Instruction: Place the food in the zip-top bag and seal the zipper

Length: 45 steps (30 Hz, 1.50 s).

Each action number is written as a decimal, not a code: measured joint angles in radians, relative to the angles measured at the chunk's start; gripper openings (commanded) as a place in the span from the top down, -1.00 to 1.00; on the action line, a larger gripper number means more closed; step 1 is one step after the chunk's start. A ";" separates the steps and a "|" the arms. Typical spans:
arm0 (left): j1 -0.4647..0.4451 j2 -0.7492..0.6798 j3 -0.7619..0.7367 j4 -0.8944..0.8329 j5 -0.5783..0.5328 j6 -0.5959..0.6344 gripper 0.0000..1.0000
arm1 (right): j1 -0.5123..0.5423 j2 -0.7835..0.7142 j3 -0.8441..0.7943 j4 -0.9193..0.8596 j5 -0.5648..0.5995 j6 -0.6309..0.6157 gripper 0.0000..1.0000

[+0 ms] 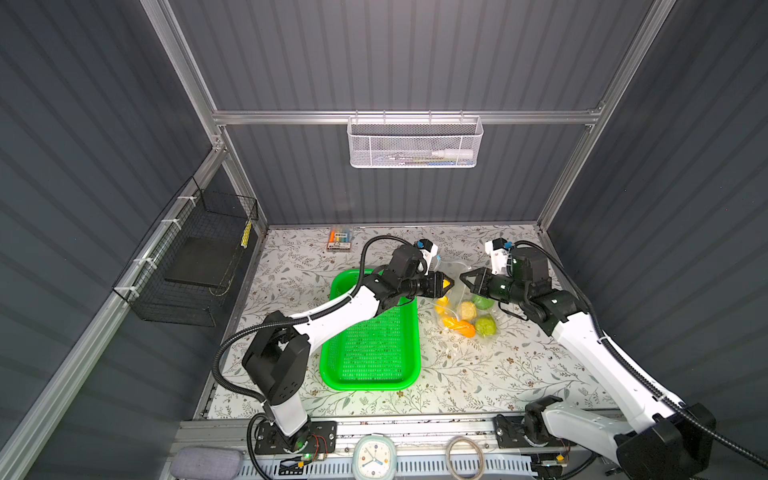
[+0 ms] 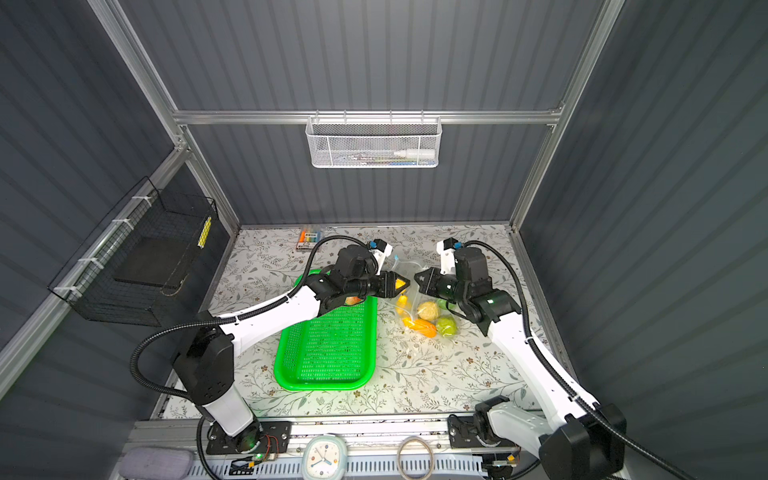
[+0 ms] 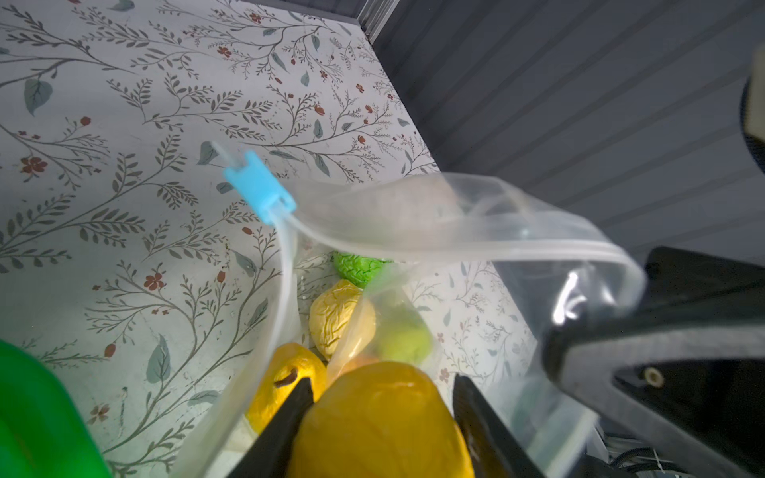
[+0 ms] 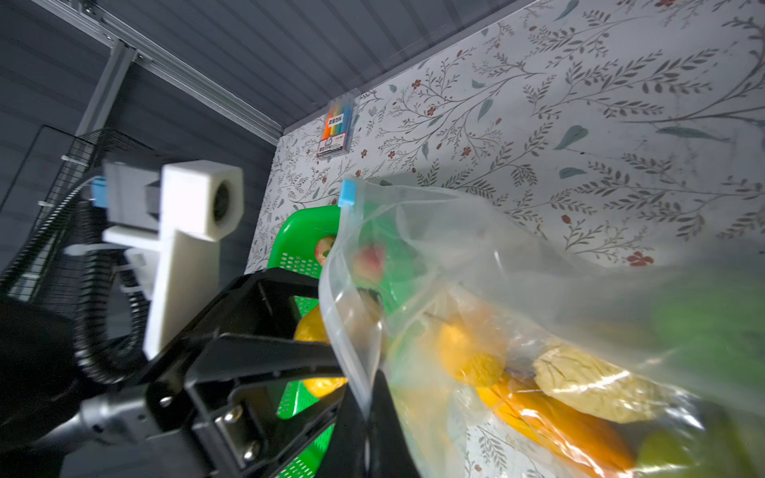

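The clear zip-top bag [image 1: 457, 291] lies right of the green tray [image 1: 374, 353], with yellow, orange, bumpy yellow [image 1: 466, 309] and green food [image 1: 485, 326] inside. My right gripper [image 4: 366, 397] is shut on the bag's mouth edge and holds it up off the table. The zipper [image 3: 496, 248] gapes open, its light-blue slider [image 3: 260, 192] at the far end. My left gripper [image 3: 381, 383] holds a small yellow food piece [image 3: 381, 422] right at the bag's mouth [image 1: 445, 284]. A red food piece [image 4: 325, 248] sits in the tray, mostly hidden under the left arm in both top views.
A pack of markers [image 1: 340, 240] lies at the back of the floral table. A black wire basket [image 1: 195, 257] hangs on the left wall, a white mesh basket [image 1: 413, 143] on the back wall. A clock [image 1: 374, 457] and a tape ring [image 1: 464, 455] sit on the front rail.
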 measured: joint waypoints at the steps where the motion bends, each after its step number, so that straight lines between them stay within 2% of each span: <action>1: 0.000 0.009 0.000 0.001 -0.003 -0.007 -0.08 | 0.000 -0.011 -0.014 0.010 -0.011 0.008 1.00; 10: 0.000 0.074 0.042 -0.013 -0.011 -0.044 -0.14 | 0.015 -0.055 -0.059 0.077 -0.068 0.057 1.00; 11: 0.000 0.078 0.051 -0.018 -0.011 -0.045 -0.17 | 0.016 -0.055 -0.059 0.081 -0.070 0.058 1.00; 14: 0.000 0.087 0.087 -0.035 -0.010 -0.054 -0.54 | 0.016 -0.050 -0.059 0.092 -0.077 0.060 1.00; 15: 0.000 0.088 0.097 -0.040 -0.008 -0.057 -0.60 | 0.016 -0.048 -0.059 0.094 -0.077 0.060 1.00; 23: 0.000 0.079 0.114 -0.074 -0.005 -0.054 -0.71 | 0.016 -0.036 -0.054 0.076 -0.051 0.038 1.00; 27: 0.000 0.003 0.101 -0.128 -0.043 -0.017 -0.75 | 0.016 -0.038 -0.039 0.041 -0.015 0.015 1.00; 32: 0.006 -0.180 0.017 -0.160 -0.157 0.026 -0.82 | 0.016 -0.038 -0.021 0.019 0.015 -0.004 1.00; 36: 0.024 -0.250 -0.035 -0.169 -0.226 0.040 -0.79 | 0.016 -0.037 -0.009 0.011 0.023 -0.005 1.00; 45: 0.045 -0.122 -0.069 -0.172 -0.253 0.066 -0.23 | 0.016 -0.033 0.006 -0.006 0.024 -0.006 1.00</action>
